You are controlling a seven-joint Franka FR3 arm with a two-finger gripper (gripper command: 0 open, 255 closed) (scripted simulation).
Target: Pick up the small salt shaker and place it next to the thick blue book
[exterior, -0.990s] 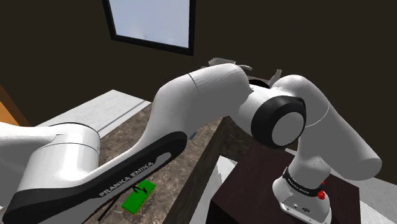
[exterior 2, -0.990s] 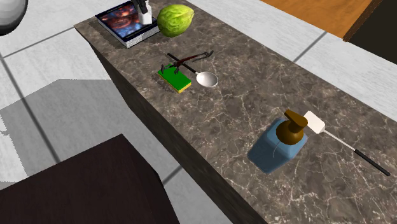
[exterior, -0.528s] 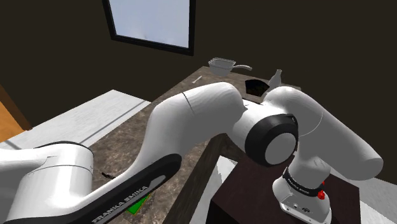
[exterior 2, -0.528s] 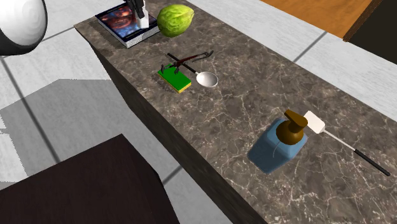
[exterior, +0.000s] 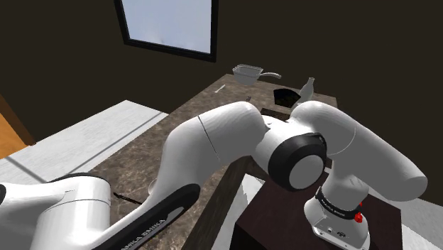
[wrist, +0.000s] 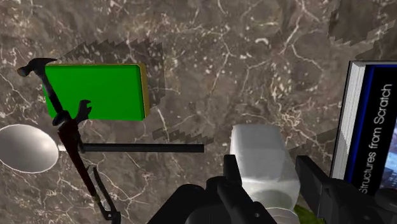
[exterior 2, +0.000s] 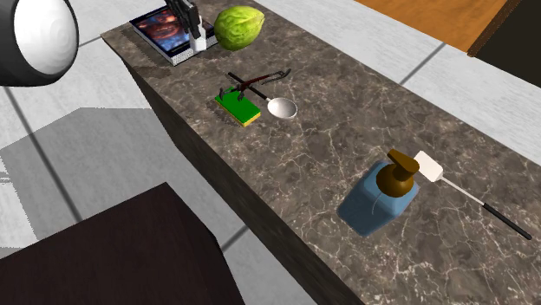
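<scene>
White links of my arm [exterior: 213,142] cross the marble counter [exterior: 142,153] in the shoulder view.

From the second exterior view, my gripper [exterior 2: 187,17] hangs at the edge of the thick dark-blue book [exterior 2: 163,29], with a lettuce [exterior 2: 239,27] close by.

Through the wrist view, my fingers [wrist: 231,173] pinch the small white salt shaker [wrist: 259,156] by its flat sides, just beside the book. I cannot tell whether it touches the counter. It looks light, stiff and smooth, probably slippery, so a firm hold at mid-body suits it.

Three downward views, one shared counter [exterior 2: 347,130]
</scene>
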